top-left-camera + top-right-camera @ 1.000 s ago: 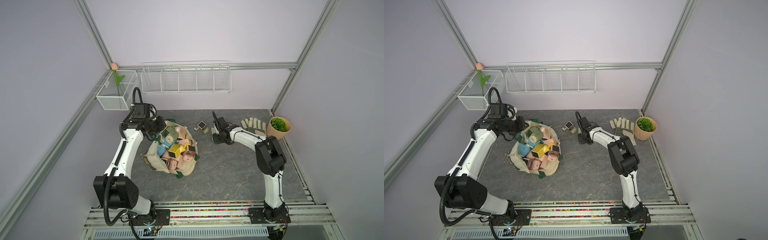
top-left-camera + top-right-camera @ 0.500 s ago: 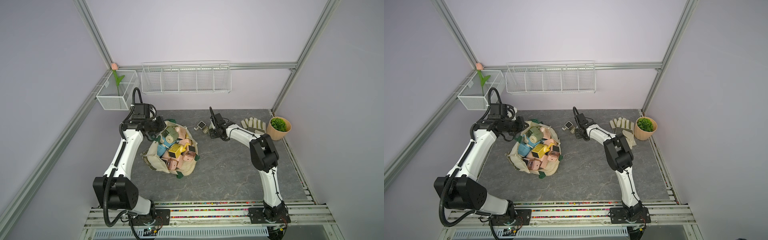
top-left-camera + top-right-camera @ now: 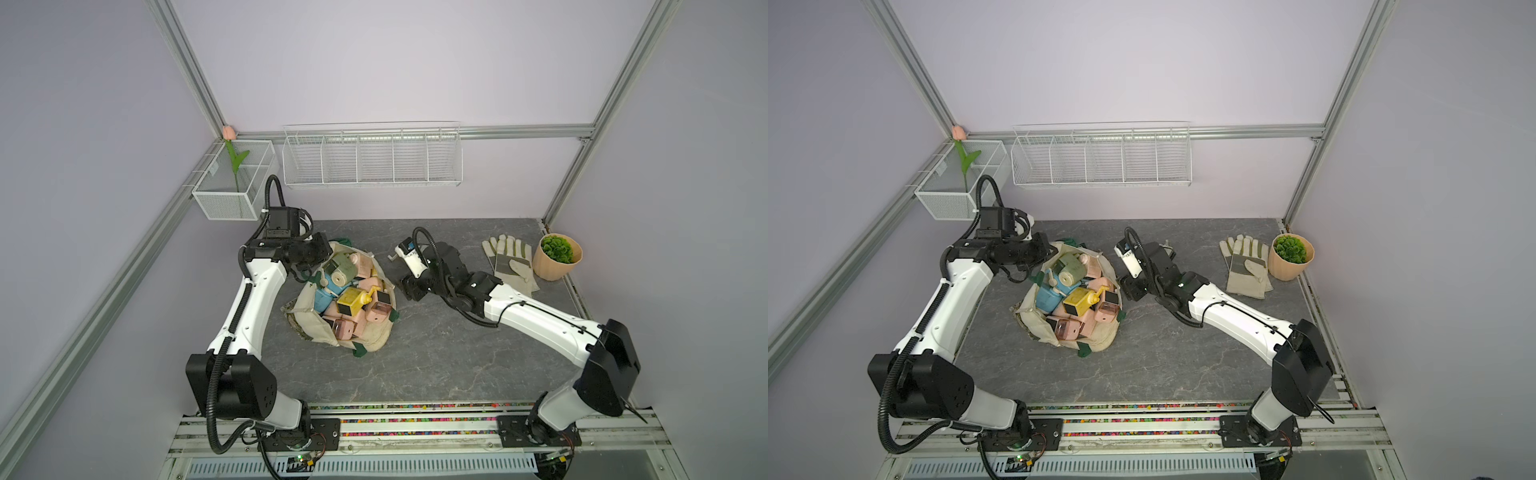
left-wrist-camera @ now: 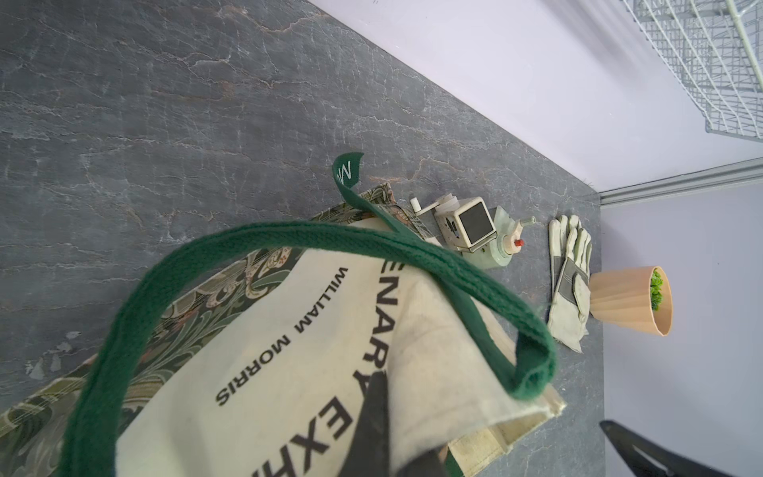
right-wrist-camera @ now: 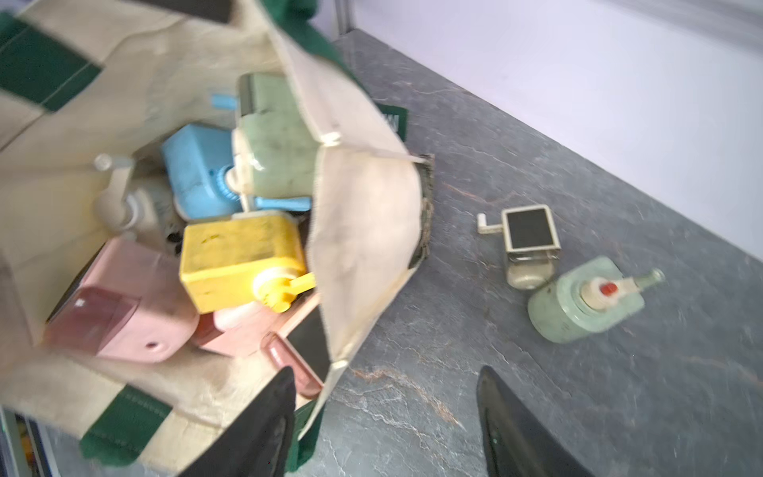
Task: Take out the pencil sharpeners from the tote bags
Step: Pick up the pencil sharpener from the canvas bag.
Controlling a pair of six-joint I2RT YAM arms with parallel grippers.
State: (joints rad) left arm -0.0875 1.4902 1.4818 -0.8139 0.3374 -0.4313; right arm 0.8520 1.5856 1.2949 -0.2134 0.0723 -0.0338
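While left gripper [image 4: 377,409] clamps tote bag [image 3: 365,340] rim to hold it open | right gripper [image 5: 386,371] hovers parted, empty, facing sharpeners [image 5: 239,264].

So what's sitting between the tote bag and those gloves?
A cream pencil sharpener and a pale green pencil sharpener, both on the table; the left wrist view shows them.

The tote bag [image 4: 264,413] reads "WILLIAM MORRIS", plus a cut-off "EXH"
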